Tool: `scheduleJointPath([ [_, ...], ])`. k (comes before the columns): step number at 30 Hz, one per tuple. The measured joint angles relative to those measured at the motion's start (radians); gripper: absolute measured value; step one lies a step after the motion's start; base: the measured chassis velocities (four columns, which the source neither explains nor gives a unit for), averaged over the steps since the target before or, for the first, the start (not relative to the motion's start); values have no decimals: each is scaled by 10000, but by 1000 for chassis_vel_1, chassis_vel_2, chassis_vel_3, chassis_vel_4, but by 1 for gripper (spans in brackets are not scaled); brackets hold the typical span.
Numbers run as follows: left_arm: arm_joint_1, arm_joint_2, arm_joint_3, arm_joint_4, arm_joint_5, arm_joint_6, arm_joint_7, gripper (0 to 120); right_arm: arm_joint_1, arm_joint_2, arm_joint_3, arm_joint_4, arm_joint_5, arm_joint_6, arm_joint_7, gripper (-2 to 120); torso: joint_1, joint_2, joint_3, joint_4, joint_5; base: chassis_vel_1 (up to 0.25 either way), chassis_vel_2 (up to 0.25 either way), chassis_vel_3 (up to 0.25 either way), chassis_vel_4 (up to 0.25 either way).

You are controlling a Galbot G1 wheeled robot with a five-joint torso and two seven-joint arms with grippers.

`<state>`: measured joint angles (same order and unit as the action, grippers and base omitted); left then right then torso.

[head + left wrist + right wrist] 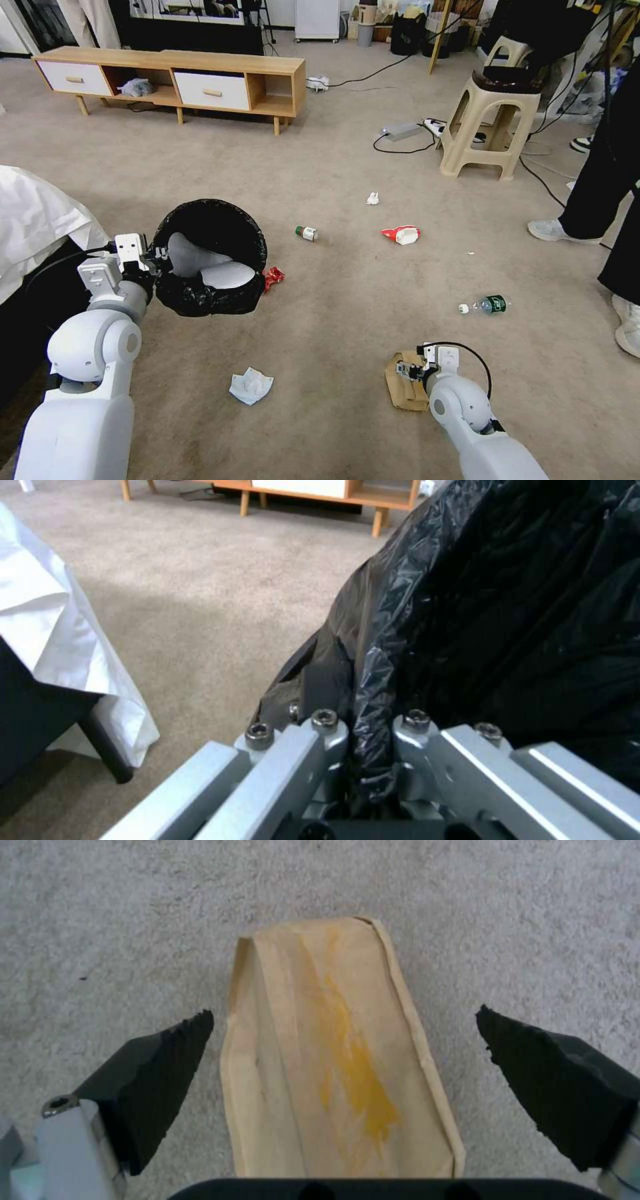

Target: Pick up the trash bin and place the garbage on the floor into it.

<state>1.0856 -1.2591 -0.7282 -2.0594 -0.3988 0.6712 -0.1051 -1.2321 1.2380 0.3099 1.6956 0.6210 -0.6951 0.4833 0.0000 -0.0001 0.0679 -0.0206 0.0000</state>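
Carpet floor (333, 320) littered: left gripper (370, 730) clenched on bin (210, 267) rim, right gripper (343, 1040) spread astride paper bag (333, 1065); next likely lower, close.

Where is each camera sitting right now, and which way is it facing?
Head view: on the head, facing forward and down at the floor; both arms show, left gripper clamped on the bin, right gripper open over the paper bag.
Left wrist view: on the left wrist, facing along its fingers at the bin's black liner.
Right wrist view: on the right wrist, facing down; open fingers either side of the paper bag.
Shared: head and left wrist views both show the wooden cabinet.
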Motion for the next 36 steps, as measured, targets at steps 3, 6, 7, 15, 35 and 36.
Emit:
scheduleJointPath([
  [3,-9,3,1,1,1,-4,5,0,-14,-3,21,-108,-19,82,-62,100,0,0,0,0,0,0,0,0,0],
  [6,-10,8,1,1,1,-5,7,0,-15,-3,38,-222,-19,175,-96,100,0,0,0,0,0,0,0,0,0],
  [7,-6,10,1,0,4,-8,8,0,-14,6,39,-296,-22,209,-110,100,0,0,0,0,0,0,0,0,0],
  [15,4,13,14,-1,21,-13,14,0,-9,90,4,-638,-33,342,-221,100,0,2,0,0,0,0,0,0,0],
  [35,-31,-20,45,66,67,-18,13,0,-40,245,-324,-1092,-94,461,-343,59,0,2,0,0,0,0,0,0,0],
  [36,-31,-20,46,66,70,-21,16,0,-36,250,-335,-1092,-99,473,-346,54,0,2,0,0,0,0,0,0,0],
])
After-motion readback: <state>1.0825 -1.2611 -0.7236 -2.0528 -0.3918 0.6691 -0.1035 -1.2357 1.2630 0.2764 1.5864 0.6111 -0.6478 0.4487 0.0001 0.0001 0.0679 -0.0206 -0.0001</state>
